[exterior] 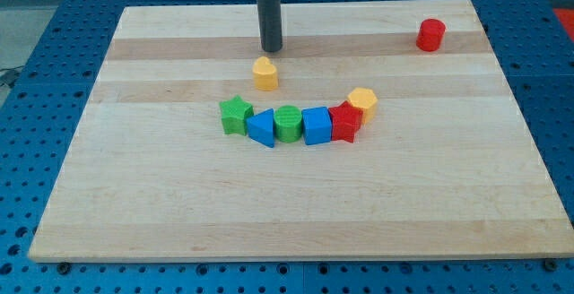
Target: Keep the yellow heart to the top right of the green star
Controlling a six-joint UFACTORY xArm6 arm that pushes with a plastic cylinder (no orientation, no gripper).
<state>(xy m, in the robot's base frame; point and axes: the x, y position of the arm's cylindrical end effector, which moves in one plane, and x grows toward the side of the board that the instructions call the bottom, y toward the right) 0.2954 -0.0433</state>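
**Rod tip above the yellow heart, near the middle of a wooden table**

A pale wooden table point(296, 204) fills the view, resting on a blue perforated surface point(27, 25). A dark, upright rod comes down from the view's top edge, and my tip point(271, 50) sits on the table just beyond the yellow heart point(265, 74), at its 12 o'clock. A thin gap seems to separate them, though contact cannot be ruled out. The arm carries no pincer, so there is nothing spread, pressed together or pinching; the rod simply ends in a blunt point.

The yellow heart lies alone, slightly left of the table's centre. The green star point(235, 115) is near it, at the heart's 7 o'clock; seen from the star, the heart is at about 1 o'clock, up and to the view's right.

The star begins a curved row of blocks running toward 3 o'clock, each touching or nearly touching the next: a blue triangle-like block point(262, 128), a green round block point(287, 123), a blue squarish block point(317, 125), a red star-like block point(345, 122) and, at the far end and a little higher, a yellow hexagonal block point(362, 102).

A red cylinder point(430, 35) stands well apart, near the table's top right corner.
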